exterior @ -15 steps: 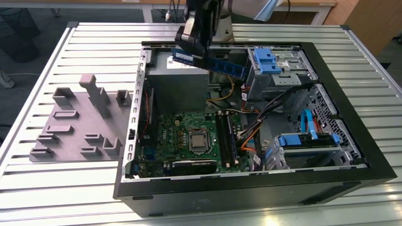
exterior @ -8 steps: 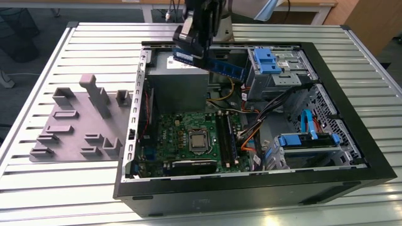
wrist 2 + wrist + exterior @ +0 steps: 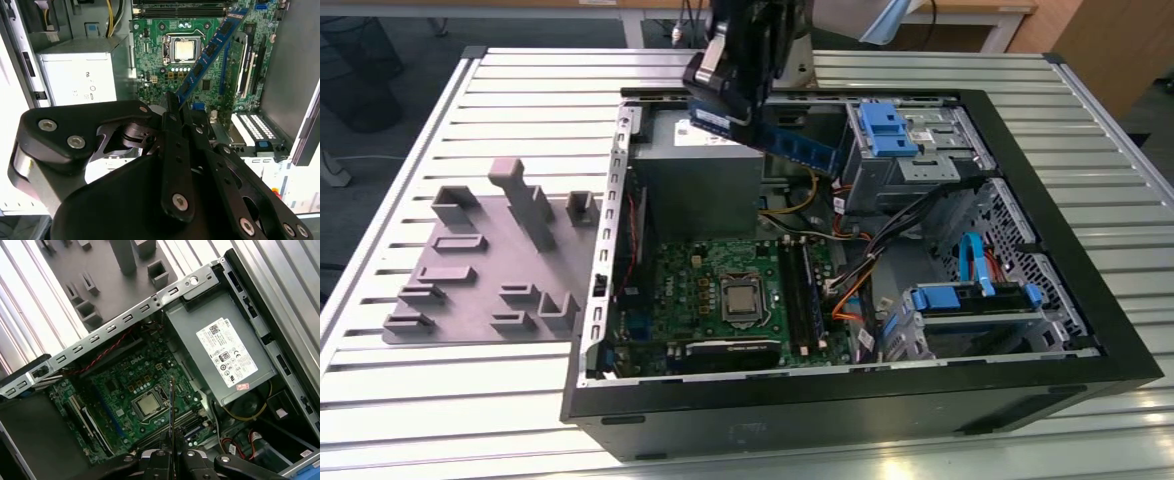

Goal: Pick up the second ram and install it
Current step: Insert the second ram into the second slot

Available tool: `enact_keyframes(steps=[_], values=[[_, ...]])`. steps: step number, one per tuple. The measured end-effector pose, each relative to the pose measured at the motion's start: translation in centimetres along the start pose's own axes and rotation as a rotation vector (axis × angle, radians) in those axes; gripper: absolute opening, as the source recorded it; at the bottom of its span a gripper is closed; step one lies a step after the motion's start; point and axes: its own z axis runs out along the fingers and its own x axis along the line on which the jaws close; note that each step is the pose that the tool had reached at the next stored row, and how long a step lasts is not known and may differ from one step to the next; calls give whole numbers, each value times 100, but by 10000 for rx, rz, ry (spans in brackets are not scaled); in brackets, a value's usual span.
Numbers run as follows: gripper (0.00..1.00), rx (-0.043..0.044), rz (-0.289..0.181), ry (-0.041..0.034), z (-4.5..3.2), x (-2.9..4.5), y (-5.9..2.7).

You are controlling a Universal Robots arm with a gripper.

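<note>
The fingers (image 3: 172, 107) clamp the second ram (image 3: 210, 47) above the motherboard (image 3: 155, 55), leaving its lower end in view.

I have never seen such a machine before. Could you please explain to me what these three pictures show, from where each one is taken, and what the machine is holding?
This is a robot arm working over an open computer case that lies on a slatted metal table. The exterior view comes from a camera standing off the arm. The two wrist views come from cameras riding on the arm, looking down past its gripper.

The gripper, the black clamp at the arm's end, is shut on the second ram, a thin blue memory stick with small black chips. The stick hangs in the air above the case, not yet seated. Below it lies the green motherboard with its square processor. A grey power supply box sits in the case too. Beside the case, on the exterior view's left, lies a grey plastic tray with upright blocks.
</note>
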Motion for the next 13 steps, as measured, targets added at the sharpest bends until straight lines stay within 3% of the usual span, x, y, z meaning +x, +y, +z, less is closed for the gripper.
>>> enact_keyframes(steps=[4,13], values=[[14,5,459,4,3,0,0],[14,22,2010,15,15,0,0]])
